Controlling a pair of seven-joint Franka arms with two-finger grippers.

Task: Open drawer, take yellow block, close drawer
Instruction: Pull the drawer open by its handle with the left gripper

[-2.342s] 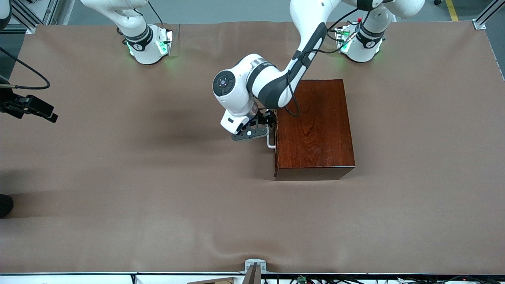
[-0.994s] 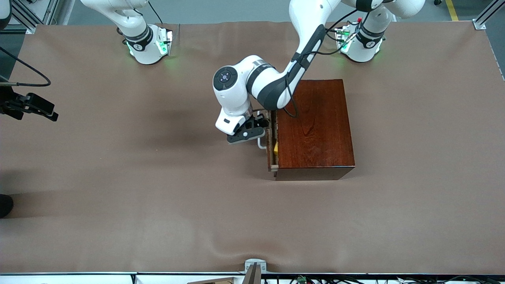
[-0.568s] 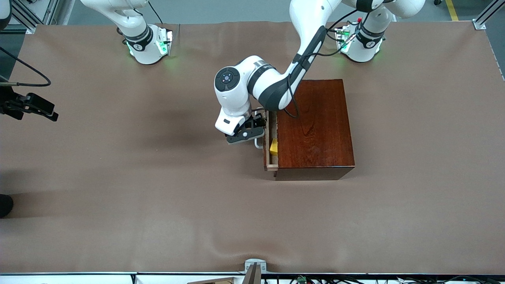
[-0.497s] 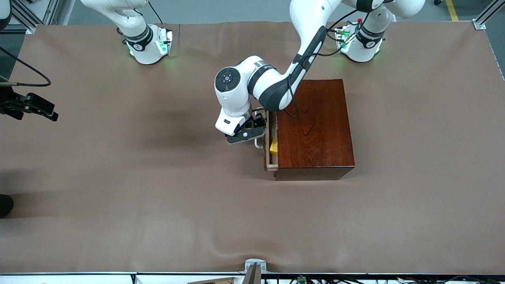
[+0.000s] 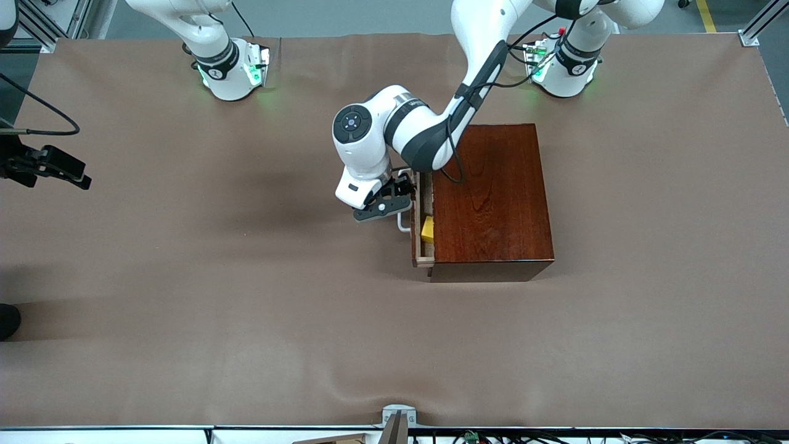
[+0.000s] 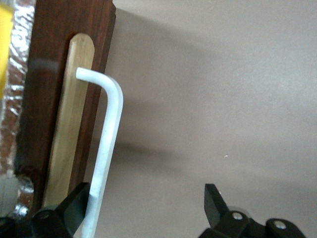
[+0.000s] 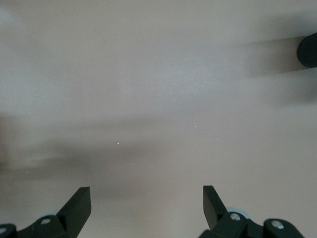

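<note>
Brown cloth covers the table. On it, the glossy reddish-brown wooden box's drawer stands partly open, the small yellow block inside. The left gripper, spread open, flanks the white bar handle. The right gripper waits open over bare cloth.

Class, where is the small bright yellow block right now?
The small bright yellow block lies in the partly open drawer of the reddish-brown wooden box, beside its white handle.

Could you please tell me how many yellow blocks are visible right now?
1: the yellow block lies in the partly open drawer; more may be hidden deeper inside the box.
</note>
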